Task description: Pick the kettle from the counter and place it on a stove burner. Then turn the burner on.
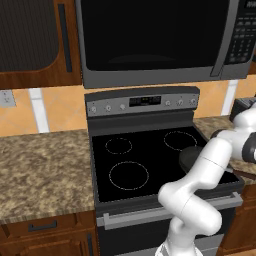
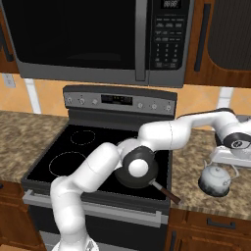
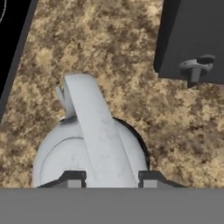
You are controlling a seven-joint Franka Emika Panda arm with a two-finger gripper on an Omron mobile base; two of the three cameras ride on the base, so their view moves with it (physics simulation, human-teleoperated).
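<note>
The kettle (image 2: 214,180) stands upright on the counter (image 2: 196,162), to the right of the stove (image 2: 73,147) and near the counter's front edge. The black frying pan (image 2: 139,177) occupies the front right burner, its handle projecting toward the counter. The other burner rings (image 1: 129,175) carry nothing, so one of these is probably the better target for placement.

The arm reaches rightward across the stove, and the gripper (image 2: 221,158) sits directly above the kettle. In the hand view the kettle body (image 3: 65,153) lies directly below the hand, and its arched handle (image 3: 94,131) runs up the middle of the frame between the two finger tips (image 3: 73,178). This alignment puts one finger on each side of the handle, which is the only slim part of the kettle the jaws can span.

Jaw state: the finger tips stand on either side of the handle and close to it. The contact points fall at the bottom edge of the hand view, so a firm pinch cannot be confirmed; the jaws appear to be closing on the handle rather than clamped.

Step in hand: grasping. The kettle rests on the counter, not yet lifted. Placement and burner activation at the control knobs (image 1: 107,107) remain
</note>
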